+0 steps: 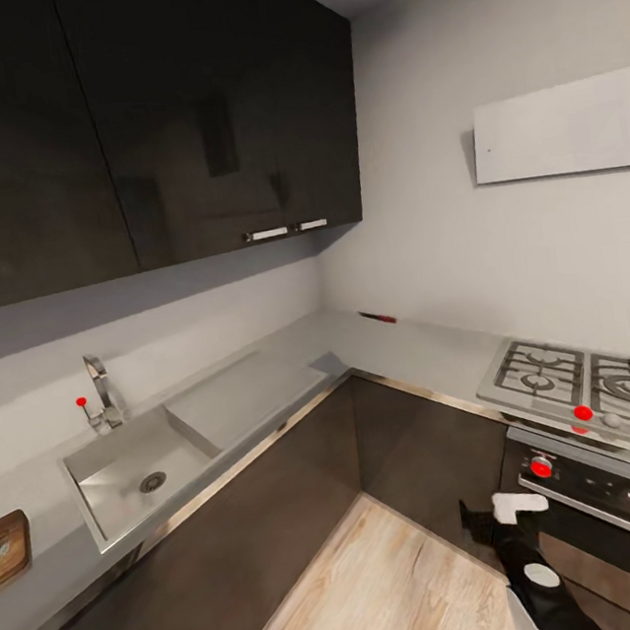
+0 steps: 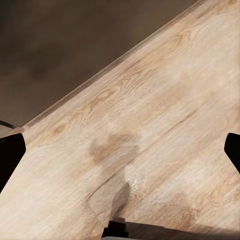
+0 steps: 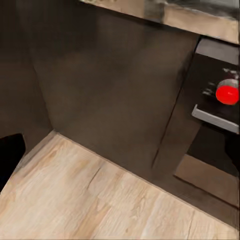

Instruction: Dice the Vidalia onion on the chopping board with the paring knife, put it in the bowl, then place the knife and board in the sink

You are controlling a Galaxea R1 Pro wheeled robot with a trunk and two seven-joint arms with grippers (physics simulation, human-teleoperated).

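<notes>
The paring knife (image 1: pixel 377 318) lies flat on the countertop (image 1: pixel 428 345) in the far corner, well beyond and above the right gripper (image 3: pixel 120 155), whose fingers stand spread and empty near the floor by the oven (image 3: pixel 220 130). Light, stiff and thin, it likely wants pinching across its reddish handle. The left gripper (image 2: pixel 120 150) hangs open over the floor (image 2: pixel 150 125); sink (image 1: pixel 137 473) and chopping board (image 1: pixel 7 546) sit far left.

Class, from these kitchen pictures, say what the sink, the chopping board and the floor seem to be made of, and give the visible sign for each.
The sink: probably brushed stainless steel, grey with a soft sheen and a round drain. The chopping board: apparently wood, dark brown with rounded corners, smooth finish. The floor: pale wood or wood-look planks, with visible grain and seams; which one the render leaves open.
</notes>
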